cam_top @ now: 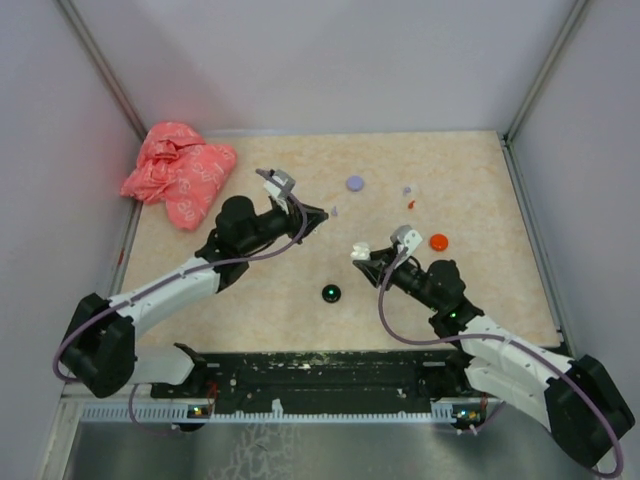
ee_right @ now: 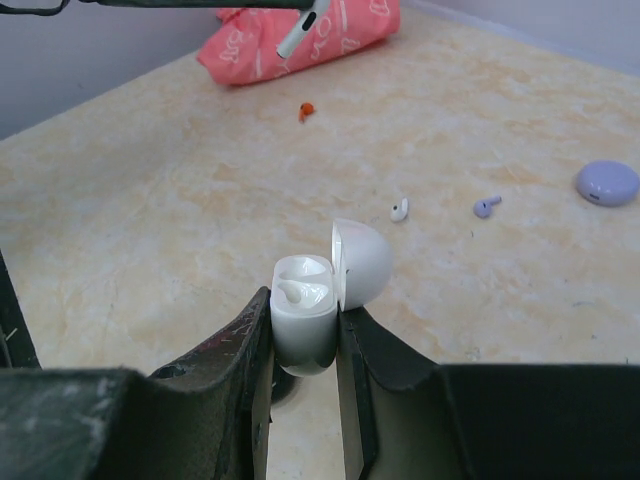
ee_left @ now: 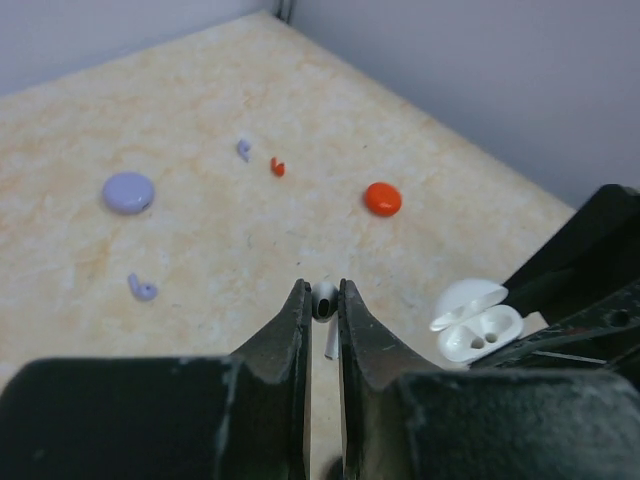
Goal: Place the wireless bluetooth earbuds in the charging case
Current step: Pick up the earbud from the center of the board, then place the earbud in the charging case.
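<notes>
The left end effector (ee_left: 320,290) is clamped on a white earbud (ee_left: 325,299). Its fingers pinch the bud's head, and the stem points down between them. It holds the earbud above the middle of the surface (cam_top: 280,305). The right end effector (ee_right: 304,312) is clamped on the white charging case (ee_right: 305,338), which is held upright with its domed lid (ee_right: 362,262) swung open (two wells show inside it in the left wrist view). The case is just beside the left end effector, a little toward the right edge, and the held earbud is not in it.

Five more earbuds lie loose on the surface. A second white earbud (ee_right: 399,209) and a lilac earbud (ee_right: 486,206) lie near each other around the middle. Another lilac earbud (ee_left: 243,149) and an orange-red earbud (ee_left: 277,167) lie close together nearer the far edge, and a second orange-red one lies near the pink bag.

A lilac disc (cam_top: 355,183) rests near the far edge, an orange-red disc (cam_top: 438,241) toward the right edge, and a black disc (cam_top: 331,293) toward the near edge. A crumpled pink bag (cam_top: 180,172) sits in the far left corner.
</notes>
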Available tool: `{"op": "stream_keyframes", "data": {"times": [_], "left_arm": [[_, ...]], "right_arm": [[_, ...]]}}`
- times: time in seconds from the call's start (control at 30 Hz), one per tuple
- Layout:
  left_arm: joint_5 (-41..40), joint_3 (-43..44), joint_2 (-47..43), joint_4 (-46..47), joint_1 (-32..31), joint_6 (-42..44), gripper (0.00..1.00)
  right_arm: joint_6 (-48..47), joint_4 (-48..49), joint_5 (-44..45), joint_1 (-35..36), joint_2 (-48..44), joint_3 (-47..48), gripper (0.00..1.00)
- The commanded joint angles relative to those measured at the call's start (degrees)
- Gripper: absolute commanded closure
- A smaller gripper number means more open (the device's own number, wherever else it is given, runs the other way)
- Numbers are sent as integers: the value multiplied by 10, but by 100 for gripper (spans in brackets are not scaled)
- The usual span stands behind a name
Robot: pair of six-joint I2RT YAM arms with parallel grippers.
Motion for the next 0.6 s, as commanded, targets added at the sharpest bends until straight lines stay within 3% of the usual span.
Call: {"op": "stream_keyframes", "data": {"times": [0.0,0.27,0.57], "left_arm": [[79,-25,-40,113,-2,-24,94],[148,-50,-60,215,-9,-66,94],[100,-74,-103,241,-52,-38,96]], "right_arm": [[-13,113,-41,-3,10,28,100],[-2,210,-72,-3,37,38,100],[81,368,-102,-2,100,55,100]]}}
